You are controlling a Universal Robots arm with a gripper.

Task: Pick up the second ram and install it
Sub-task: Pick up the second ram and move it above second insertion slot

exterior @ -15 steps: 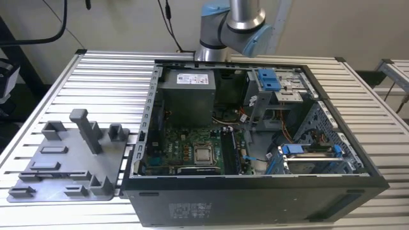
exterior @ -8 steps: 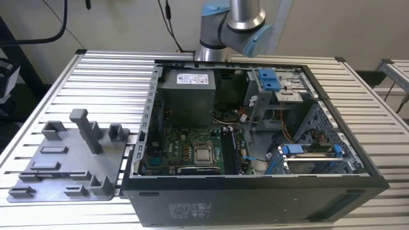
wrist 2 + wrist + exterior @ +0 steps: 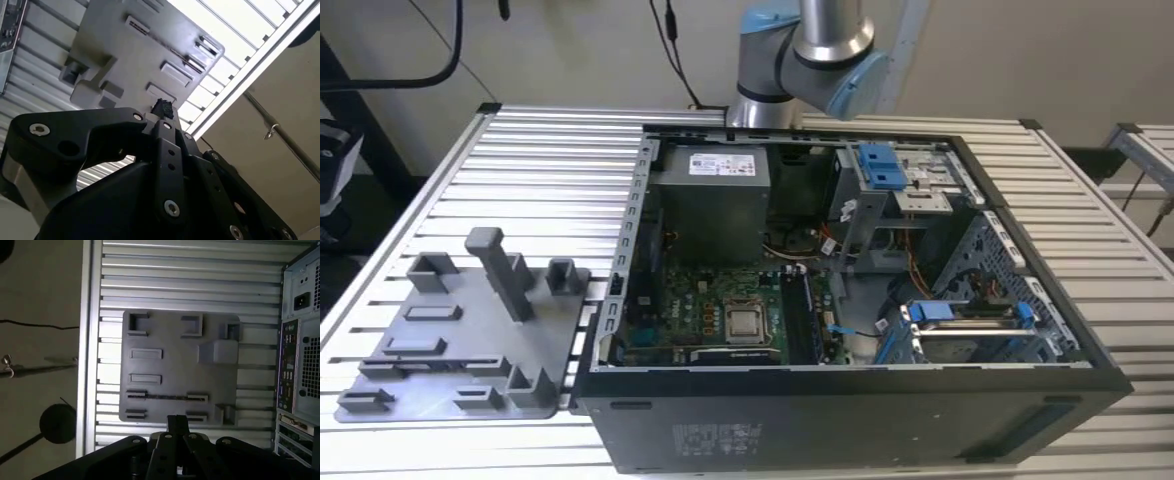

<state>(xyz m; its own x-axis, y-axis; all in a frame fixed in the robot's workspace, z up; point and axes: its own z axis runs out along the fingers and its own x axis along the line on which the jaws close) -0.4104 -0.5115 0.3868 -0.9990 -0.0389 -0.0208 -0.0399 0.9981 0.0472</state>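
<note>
Where the ram (image 3: pixel 167 397) is kept: on edge between slots of the gray tray (image 3: pixel 175 340), on the bench (image 3: pixel 175 285).
Hand (image 3: pixel 178 421): seemingly pressed together, nothing held.
Handling: judged light, stiff, fragile; best gripped by the long flat faces.

Glare whitens the slatted table (image 3: pixel 240 30) in my second wrist view; my first wrist view is dim, the gray tray (image 3: pixel 180 365) dull.

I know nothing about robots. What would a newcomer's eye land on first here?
The open computer case dominates the slatted table, green board exposed, the robot arm beyond it. At the exterior view's left lies a gray tray; the first wrist view shows a thin dark memory stick in it, the black hand above.
</note>
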